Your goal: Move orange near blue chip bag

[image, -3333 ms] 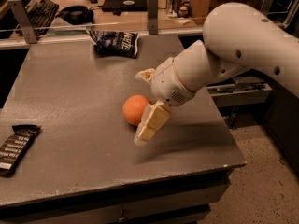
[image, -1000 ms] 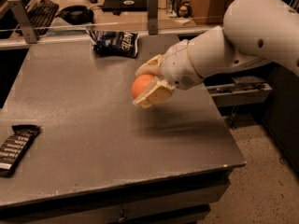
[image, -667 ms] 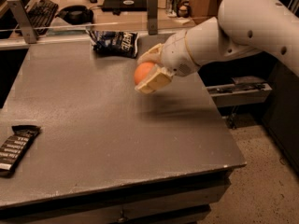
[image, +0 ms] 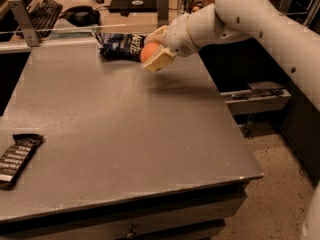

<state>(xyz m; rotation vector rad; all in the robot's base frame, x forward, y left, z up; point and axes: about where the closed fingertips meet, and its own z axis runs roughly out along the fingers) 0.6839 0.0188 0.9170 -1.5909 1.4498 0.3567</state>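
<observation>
My gripper (image: 154,51) is shut on the orange (image: 148,51), a round bright orange fruit, and holds it above the table near the far edge. The cream fingers (image: 159,59) clamp it from the right and cover part of it. The blue chip bag (image: 121,45), dark blue with white lettering, lies on the table at the far edge, just left of and behind the orange. The orange overlaps the bag's right end in the camera view.
The grey table (image: 125,134) fills the view. A dark brown bar wrapper (image: 17,158) lies at its left front edge. Behind the table are a keyboard (image: 42,10), a dark object (image: 80,15) and a post (image: 162,5). A low shelf (image: 255,96) is at the right.
The gripper closed on the orange, lifted it off the table's middle and carried it up and back toward the chip bag. The bag and wrapper have not moved.
</observation>
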